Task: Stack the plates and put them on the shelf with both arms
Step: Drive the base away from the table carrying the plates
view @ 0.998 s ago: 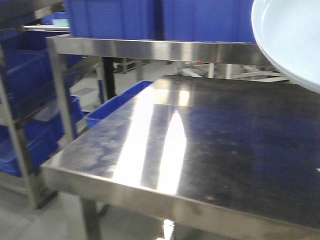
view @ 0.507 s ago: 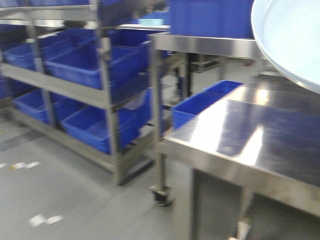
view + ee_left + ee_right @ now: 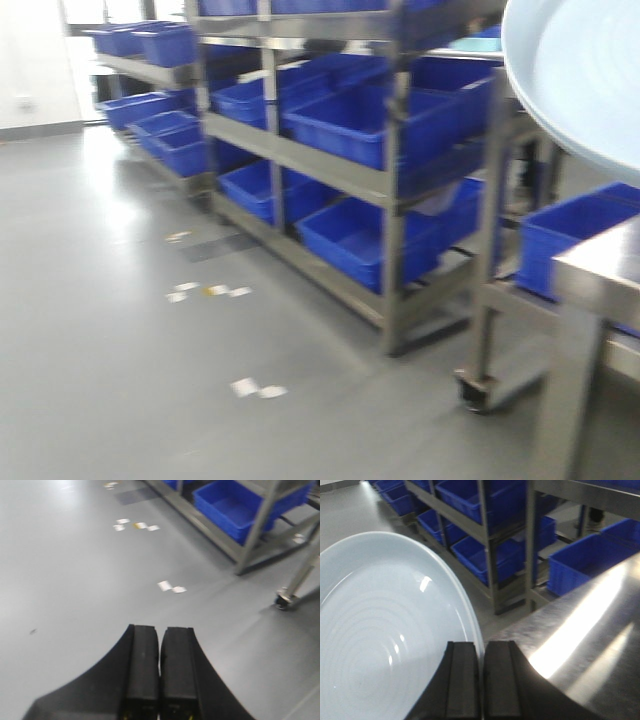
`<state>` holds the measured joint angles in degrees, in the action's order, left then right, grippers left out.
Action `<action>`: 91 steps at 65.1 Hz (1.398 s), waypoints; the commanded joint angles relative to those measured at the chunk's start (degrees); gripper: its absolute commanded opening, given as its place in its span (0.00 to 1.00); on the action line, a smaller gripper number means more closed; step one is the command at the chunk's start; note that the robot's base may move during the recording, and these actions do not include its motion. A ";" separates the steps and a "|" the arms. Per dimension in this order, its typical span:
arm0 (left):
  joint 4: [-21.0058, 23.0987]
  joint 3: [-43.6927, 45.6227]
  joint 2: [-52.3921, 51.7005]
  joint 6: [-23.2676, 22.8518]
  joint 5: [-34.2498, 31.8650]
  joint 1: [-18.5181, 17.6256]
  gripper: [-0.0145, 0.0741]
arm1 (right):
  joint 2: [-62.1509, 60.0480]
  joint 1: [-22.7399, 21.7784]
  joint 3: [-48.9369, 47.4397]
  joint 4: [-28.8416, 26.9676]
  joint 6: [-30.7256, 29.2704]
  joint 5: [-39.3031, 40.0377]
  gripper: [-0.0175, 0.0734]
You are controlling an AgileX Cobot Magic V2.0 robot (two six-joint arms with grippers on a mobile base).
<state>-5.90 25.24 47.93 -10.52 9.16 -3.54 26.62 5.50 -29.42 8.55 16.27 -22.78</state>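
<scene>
A large pale blue-white plate (image 3: 380, 630) fills the left of the right wrist view. My right gripper (image 3: 482, 647) is shut on its rim and holds it up in the air. The same plate (image 3: 580, 70) shows at the top right of the front view. I cannot tell whether it is one plate or two stacked. My left gripper (image 3: 160, 632) is shut and empty, hanging over bare grey floor. The steel shelf (image 3: 330, 165) with blue crates (image 3: 350, 120) stands ahead in the front view and behind the plate in the right wrist view (image 3: 490, 540).
A steel tabletop (image 3: 590, 630) lies under and right of the held plate; its corner (image 3: 600, 270) shows at the right of the front view. A castor wheel (image 3: 478, 390) stands on the grey floor (image 3: 120, 330). White tape marks (image 3: 171, 587) lie on the floor.
The front view has swung left: the tabletop has slid out to the right and the shelf rows and open floor have come into view. The plate stays fixed at top right.
</scene>
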 commanded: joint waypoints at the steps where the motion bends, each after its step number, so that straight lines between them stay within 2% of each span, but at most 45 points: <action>1: 0.08 1.63 -0.53 -0.19 -4.75 -0.38 0.26 | 0.04 -0.29 -1.85 0.63 -0.13 5.72 0.26; 91: 0.08 1.63 -0.37 -0.19 -4.75 -0.38 0.26 | 0.10 -0.29 -1.85 0.63 -0.13 5.72 0.26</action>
<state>-5.90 25.24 47.72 -10.52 9.16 -3.54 26.62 5.50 -29.42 8.55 16.27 -22.78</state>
